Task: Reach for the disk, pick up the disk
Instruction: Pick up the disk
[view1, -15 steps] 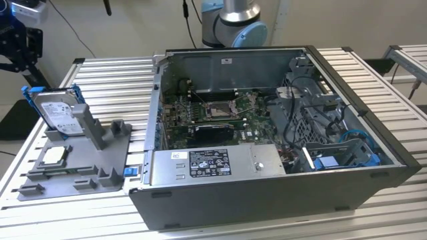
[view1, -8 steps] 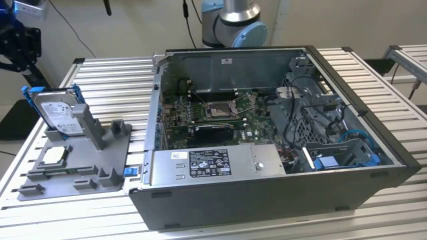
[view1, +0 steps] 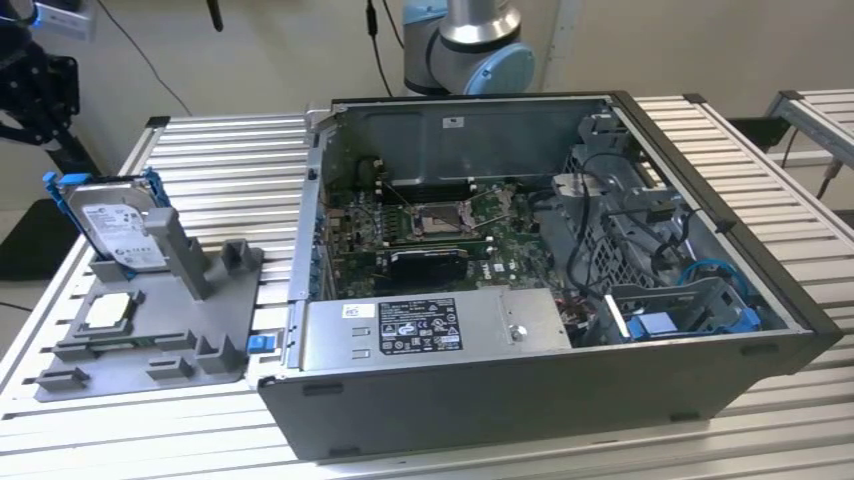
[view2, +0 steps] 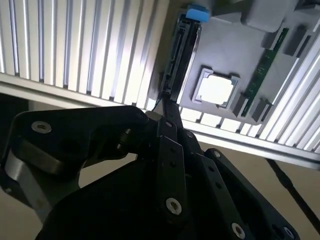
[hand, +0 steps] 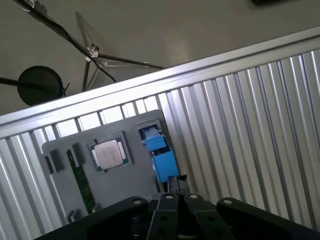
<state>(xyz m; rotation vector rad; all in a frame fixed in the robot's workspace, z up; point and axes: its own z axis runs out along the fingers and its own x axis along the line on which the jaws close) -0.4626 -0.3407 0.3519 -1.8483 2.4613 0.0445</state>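
Observation:
The disk stands on edge in a slot of the grey holder at the exterior view's left. Its silver face with a white label is framed by a blue bracket. In both wrist views I look down on its thin edge: a dark strip with a blue tab and a blue bracket. My black gripper hangs well above and to the left of the disk, at the picture's upper left corner. Its fingertips are together, with nothing between them, and point down toward the disk's top edge.
The holder also carries a square silver chip and a green memory stick. An open computer case fills the middle of the slatted aluminium table, with the arm's base behind it. The table's edge runs close to the holder.

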